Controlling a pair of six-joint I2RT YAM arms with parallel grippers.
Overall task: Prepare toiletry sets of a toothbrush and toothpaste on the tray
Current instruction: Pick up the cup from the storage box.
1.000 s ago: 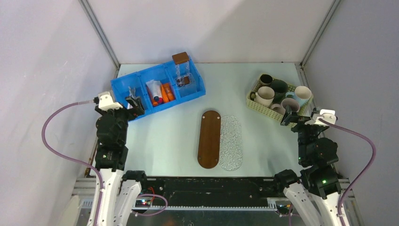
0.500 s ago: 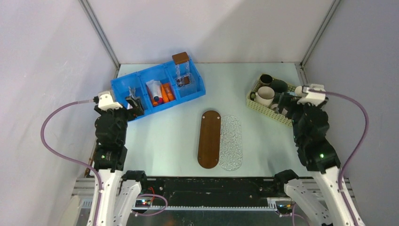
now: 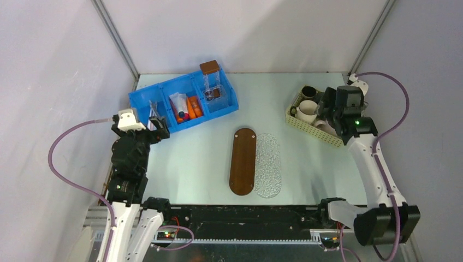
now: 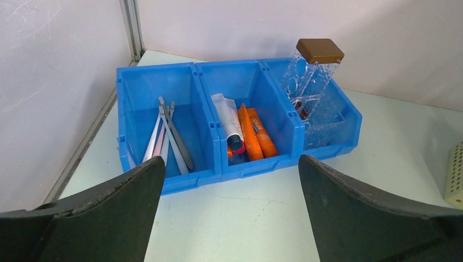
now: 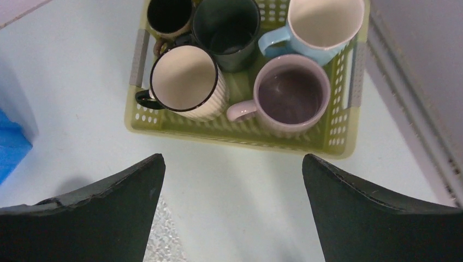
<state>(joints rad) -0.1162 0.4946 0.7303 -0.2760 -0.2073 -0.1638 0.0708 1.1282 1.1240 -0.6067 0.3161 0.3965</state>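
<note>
1. At the far left of the bench (image 3: 191, 169), the blue bin (image 4: 262, 165) stands with three compartments side by side, its long side angled to the bench edge.
2. Left compartment: the toothbrushes (image 4: 166, 136), thin grey-silver and pale pink handles, lie in a crossed bundle running front to back.
3. Middle compartment: the toothpaste tubes (image 4: 255, 131). Two orange ones lie side by side, and a white tube (image 4: 225, 114) with a dark cap lies just to their left, cap toward me.
4. Right compartment: a clear box with a brown lid (image 4: 314, 76) stands on end and rises above the bin rim.
5. My left gripper (image 4: 229, 164) hovers just in front of the bin and faces it. Its fingers are spread wide with nothing between them.
6. Near the bench centre lies the wooden tray (image 3: 243, 161), a long oval. A clear textured tray (image 3: 268, 165) of the same shape lies against its right side. Both are well apart from the bin.
7. My right gripper (image 5: 233, 158) hangs over the near side of a yellow-green basket (image 5: 240, 143) at the far right. Its fingers are wide apart and hold nothing.
8. Basket contents, all upright: a white ribbed mug (image 5: 184, 82), a pink mug (image 5: 292, 95), a light blue mug (image 5: 322, 22), a dark green mug (image 5: 226, 27), and a dark mug (image 5: 169, 13) partly cut off at the frame edge.
</note>
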